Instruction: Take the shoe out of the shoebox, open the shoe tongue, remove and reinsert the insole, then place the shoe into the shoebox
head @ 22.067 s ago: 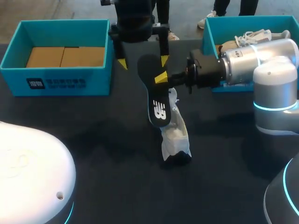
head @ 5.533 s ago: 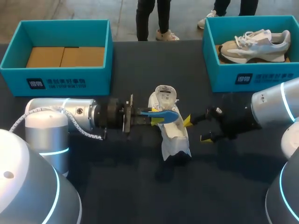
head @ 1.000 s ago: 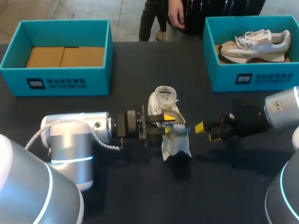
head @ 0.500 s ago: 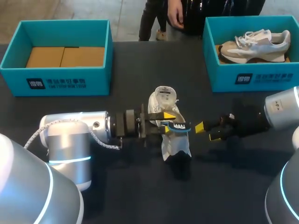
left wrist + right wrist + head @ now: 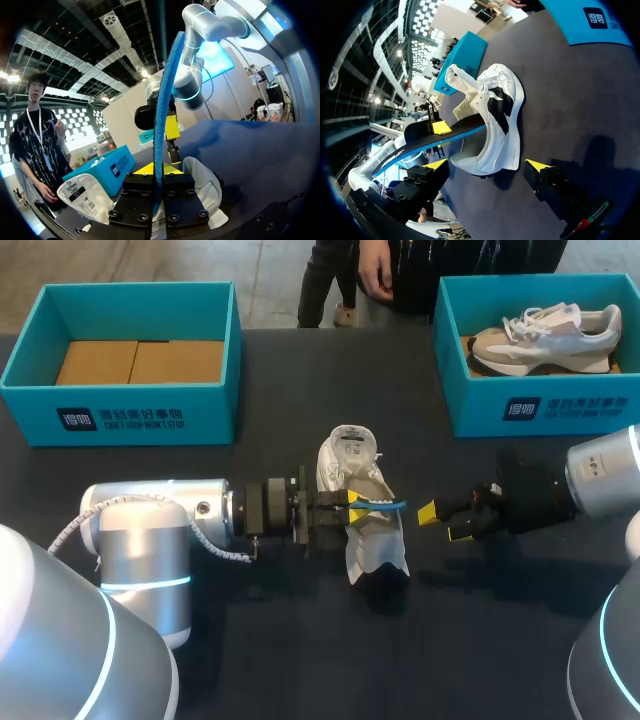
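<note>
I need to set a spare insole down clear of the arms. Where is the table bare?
Bare table lies between the left shoebox and the right shoebox, beyond the shoe, and on the shoe's near side, toward the robot. The middle strip is crowded: left gripper, insole, shoe, right gripper.

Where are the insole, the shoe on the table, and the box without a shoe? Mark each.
insole (image 5: pixel 162 100), left wrist view, blue edge.
shoe (image 5: pixel 512 125), right wrist view, its side.
box without a shoe (image 5: pixel 210 412), head view, front wall.
</note>
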`<action>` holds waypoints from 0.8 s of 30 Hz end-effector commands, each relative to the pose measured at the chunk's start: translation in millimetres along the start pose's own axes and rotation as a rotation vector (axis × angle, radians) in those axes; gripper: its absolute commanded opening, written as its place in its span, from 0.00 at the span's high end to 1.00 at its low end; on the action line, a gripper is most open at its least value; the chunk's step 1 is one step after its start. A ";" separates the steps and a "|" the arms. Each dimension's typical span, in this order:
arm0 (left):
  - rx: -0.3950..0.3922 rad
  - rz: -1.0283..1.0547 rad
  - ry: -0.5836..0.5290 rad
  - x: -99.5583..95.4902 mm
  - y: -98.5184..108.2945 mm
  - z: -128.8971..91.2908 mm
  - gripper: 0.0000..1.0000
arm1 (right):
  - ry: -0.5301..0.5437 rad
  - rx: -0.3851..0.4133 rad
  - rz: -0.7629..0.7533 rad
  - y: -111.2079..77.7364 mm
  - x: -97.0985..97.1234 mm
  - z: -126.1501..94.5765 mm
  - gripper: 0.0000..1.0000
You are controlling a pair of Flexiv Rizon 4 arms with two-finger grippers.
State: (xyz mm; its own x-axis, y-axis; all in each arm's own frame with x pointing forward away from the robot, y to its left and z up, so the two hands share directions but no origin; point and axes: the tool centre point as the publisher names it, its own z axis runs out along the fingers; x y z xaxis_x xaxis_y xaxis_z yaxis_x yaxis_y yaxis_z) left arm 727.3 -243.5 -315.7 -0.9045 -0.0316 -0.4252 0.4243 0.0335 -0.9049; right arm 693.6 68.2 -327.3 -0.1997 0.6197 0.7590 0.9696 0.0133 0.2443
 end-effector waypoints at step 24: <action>-0.031 0.006 0.002 -0.6 8.4 0.8 0.62 | -0.003 -0.001 0.001 -0.8 0.9 0.2 0.00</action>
State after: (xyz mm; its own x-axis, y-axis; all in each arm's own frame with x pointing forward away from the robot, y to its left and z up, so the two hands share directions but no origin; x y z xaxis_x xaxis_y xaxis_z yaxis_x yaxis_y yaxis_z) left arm 734.6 -245.0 -325.9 -0.9027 -0.0261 -0.4294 0.4274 0.0590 -0.9021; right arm 693.6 68.2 -327.3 -0.1998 0.6197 0.7590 0.9696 0.0133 0.2443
